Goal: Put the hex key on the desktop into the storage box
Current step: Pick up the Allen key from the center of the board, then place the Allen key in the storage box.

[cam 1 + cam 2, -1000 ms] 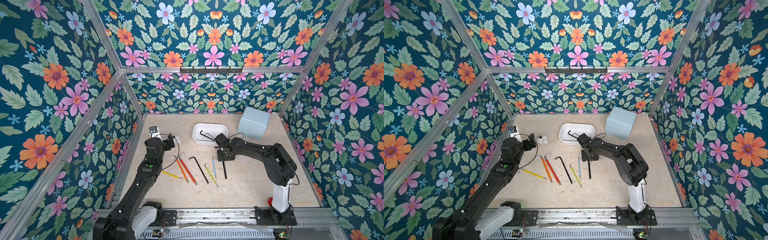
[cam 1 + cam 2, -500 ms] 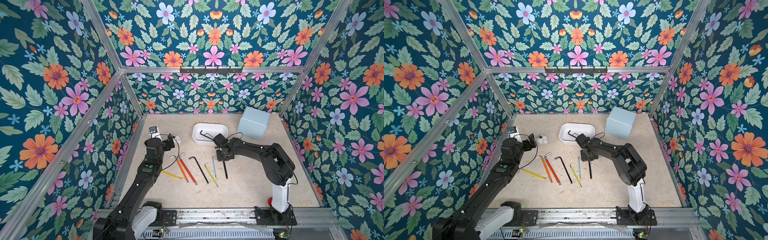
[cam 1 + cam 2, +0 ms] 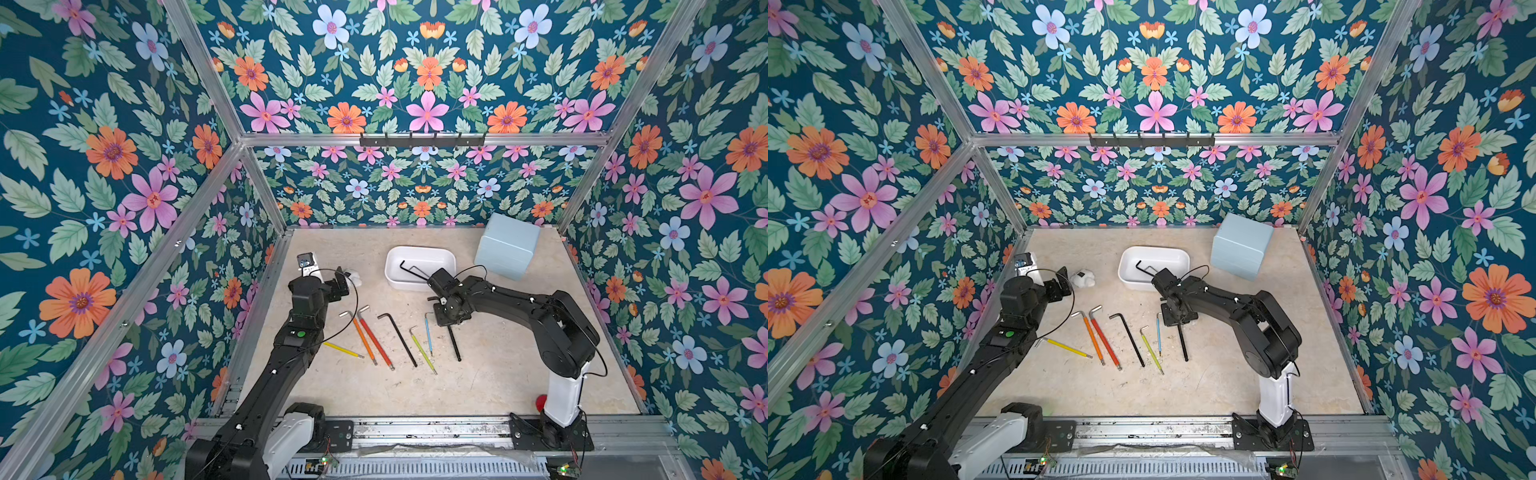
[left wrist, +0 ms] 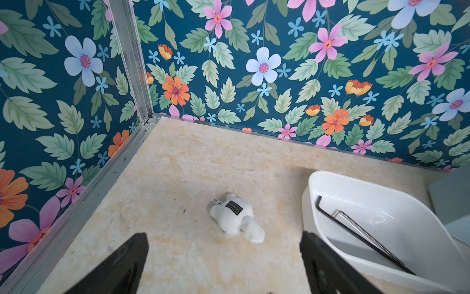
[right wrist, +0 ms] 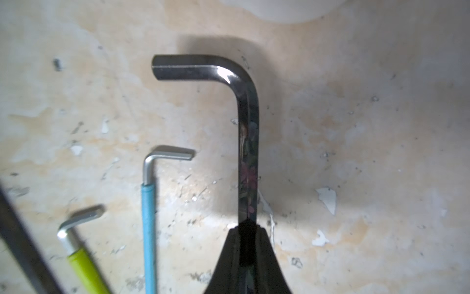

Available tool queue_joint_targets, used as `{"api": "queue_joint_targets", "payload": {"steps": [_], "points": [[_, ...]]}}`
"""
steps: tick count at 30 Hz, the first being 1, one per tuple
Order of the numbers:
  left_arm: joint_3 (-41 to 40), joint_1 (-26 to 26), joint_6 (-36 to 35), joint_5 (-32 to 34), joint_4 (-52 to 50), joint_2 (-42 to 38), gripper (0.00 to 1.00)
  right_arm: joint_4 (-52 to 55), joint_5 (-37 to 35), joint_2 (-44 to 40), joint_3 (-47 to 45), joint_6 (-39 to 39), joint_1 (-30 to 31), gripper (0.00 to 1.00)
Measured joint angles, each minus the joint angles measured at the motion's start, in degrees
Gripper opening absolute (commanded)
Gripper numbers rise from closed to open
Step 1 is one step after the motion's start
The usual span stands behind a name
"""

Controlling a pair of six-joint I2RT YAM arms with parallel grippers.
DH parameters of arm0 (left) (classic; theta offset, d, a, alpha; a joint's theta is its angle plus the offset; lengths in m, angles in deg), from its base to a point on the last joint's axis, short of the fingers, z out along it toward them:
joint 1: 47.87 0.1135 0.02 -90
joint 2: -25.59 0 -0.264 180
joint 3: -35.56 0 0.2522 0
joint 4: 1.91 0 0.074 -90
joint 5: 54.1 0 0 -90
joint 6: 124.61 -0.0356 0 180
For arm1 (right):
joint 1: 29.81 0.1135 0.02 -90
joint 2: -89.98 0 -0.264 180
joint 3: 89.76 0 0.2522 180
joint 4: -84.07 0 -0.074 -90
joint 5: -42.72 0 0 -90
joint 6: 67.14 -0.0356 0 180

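A pale blue cube-shaped plastic box [image 3: 507,245] stands at the far right, near the back wall. A small white plush toy [image 4: 235,219] lies far left. A black hook rail [image 3: 422,140] hangs on the floral-papered back wall [image 3: 415,195].

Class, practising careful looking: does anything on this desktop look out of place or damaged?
A small white plush toy lies on the desktop near the storage box; it is no tool. White flakes show the desktop's surface chipped beside the black hex key held by the right gripper.
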Motion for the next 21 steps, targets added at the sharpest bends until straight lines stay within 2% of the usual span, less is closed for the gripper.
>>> {"api": "queue_joint_targets", "payload": {"steps": [6, 13, 17, 21], "points": [[-0.02, 0.0, 0.0, 0.0, 0.0, -0.02, 0.99, 0.42, 2.73, -6.08, 0.61, 7.26, 0.17, 0.0], [-0.02, 0.0, 0.02, -0.02, 0.0, 0.85, 0.99, -0.42, 5.46, -8.39, 7.98, 21.81, 0.22, 0.0], [0.35, 0.0, 0.02, 0.0, -0.07, 0.74, 0.99, -2.25, 5.46, -5.92, 13.73, 33.29, -0.42, 0.0], [0.33, 0.0, 0.02, 0.02, -0.09, 0.04, 0.99, -1.4, 6.34, 1.73, 23.96, 41.51, -3.45, 0.0]]}}
